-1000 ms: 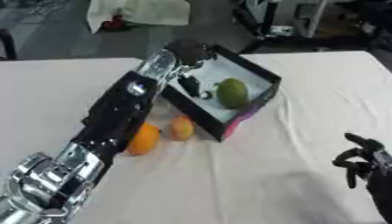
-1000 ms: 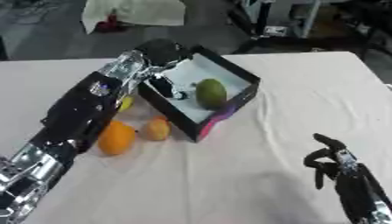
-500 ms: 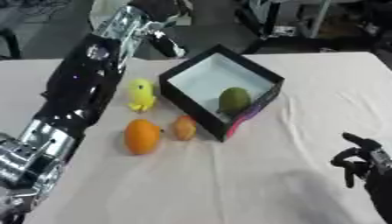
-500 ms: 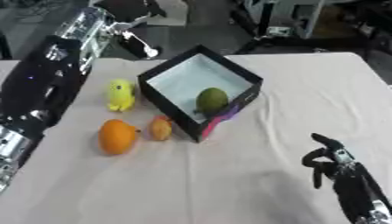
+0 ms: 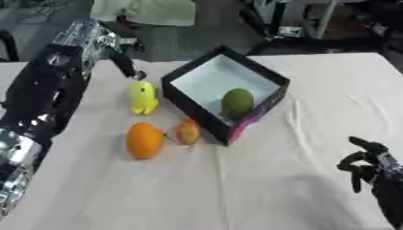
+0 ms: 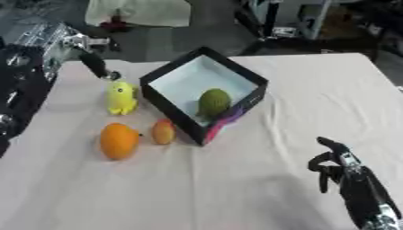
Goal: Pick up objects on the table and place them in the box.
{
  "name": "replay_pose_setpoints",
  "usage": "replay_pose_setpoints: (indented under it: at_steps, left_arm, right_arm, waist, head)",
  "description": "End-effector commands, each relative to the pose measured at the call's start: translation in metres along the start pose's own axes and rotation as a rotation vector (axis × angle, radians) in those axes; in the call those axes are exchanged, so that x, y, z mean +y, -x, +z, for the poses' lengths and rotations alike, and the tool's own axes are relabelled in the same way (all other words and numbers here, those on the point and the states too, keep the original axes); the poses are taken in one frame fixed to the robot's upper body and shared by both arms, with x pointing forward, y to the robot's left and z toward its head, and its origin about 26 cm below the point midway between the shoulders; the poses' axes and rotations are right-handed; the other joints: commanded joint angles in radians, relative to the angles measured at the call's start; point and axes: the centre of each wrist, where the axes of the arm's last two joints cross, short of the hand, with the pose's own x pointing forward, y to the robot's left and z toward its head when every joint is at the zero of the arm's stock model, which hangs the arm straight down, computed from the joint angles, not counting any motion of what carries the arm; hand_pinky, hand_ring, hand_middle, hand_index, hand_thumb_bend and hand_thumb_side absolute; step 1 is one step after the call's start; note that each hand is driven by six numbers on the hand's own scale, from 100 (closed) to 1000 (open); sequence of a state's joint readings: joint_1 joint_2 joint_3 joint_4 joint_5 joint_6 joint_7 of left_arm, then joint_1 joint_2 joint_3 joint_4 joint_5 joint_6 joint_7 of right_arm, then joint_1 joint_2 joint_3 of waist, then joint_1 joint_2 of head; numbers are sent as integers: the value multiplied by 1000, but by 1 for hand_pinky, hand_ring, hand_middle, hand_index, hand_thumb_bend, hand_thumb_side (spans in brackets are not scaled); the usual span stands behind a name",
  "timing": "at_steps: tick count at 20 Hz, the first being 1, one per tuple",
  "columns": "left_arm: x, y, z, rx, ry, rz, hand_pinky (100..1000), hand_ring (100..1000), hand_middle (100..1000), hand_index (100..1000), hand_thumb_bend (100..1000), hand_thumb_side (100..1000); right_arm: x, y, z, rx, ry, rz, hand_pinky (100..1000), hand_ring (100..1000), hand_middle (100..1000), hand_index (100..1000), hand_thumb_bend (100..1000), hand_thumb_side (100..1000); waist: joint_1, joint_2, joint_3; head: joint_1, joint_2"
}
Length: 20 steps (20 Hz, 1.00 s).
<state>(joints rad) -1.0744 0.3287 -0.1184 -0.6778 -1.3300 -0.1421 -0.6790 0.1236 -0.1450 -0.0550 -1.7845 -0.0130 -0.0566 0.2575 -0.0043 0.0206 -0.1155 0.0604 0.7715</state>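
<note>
A black box (image 5: pixel 262 77) with a pale inside sits tilted at the table's middle, and a green fruit (image 5: pixel 237 102) lies in it. Left of the box a yellow toy (image 5: pixel 143 96) stands on the cloth. An orange (image 5: pixel 144 139) and a small reddish fruit (image 5: pixel 187 131) lie to the left of the box's near corner. My left hand (image 5: pixel 119 53) hangs above and behind the yellow toy, fingers straight and pointing down at it, holding nothing. My right hand (image 6: pixel 334 161) rests at the lower right with its fingers loosely bent, far from everything.
A white cloth covers the table (image 5: pixel 260 188). Beyond the far edge lies a dark floor with a pale bundle (image 5: pixel 145 11) and metal frames (image 5: pixel 303 20). Bare cloth stretches across the front and right of the box.
My left arm has swung out of the box, up and back to the left, and now comes down toward the yellow toy. The right hand has stayed put.
</note>
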Motion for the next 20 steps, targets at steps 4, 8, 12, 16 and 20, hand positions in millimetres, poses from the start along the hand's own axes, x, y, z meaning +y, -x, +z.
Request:
replay_pose_setpoints:
  at_steps: [4, 8, 12, 16, 20]
  left_arm:
    - [-12, -3, -8, 36, -77, 10, 776, 773, 835, 915, 334, 498]
    - [-25, -7, -14, 71, -104, 6, 777, 775, 843, 920, 356, 522]
    - [-41, -11, -21, 121, -146, -7, 776, 779, 841, 913, 356, 474]
    - [-64, -15, -29, 141, -152, -1, 741, 725, 780, 867, 314, 397]
    - [-77, -17, -33, 122, -148, 2, 660, 520, 542, 696, 227, 156]
  right_arm:
    - [-3, -5, -2, -17, 2, 14, 738, 236, 508, 889, 100, 1000]
    - [-2, -5, -2, -18, 2, 13, 738, 236, 508, 889, 100, 1000]
    - [-2, -5, -3, -21, -1, 12, 738, 236, 508, 889, 100, 1000]
    - [-2, -6, -4, -23, 2, 12, 738, 236, 507, 889, 100, 1000]
    - [-3, -6, -4, -24, 2, 12, 738, 236, 507, 889, 100, 1000]
  waist:
    - [-4, -9, 2]
    - [-4, -8, 1]
    - [-3, -6, 0]
    - [-3, -4, -1]
    - [-4, -3, -2]
  head:
    - [-2, -1]
    - [-2, -1]
    - [-4, -1]
    - [-4, -1]
    - [-6, -1]
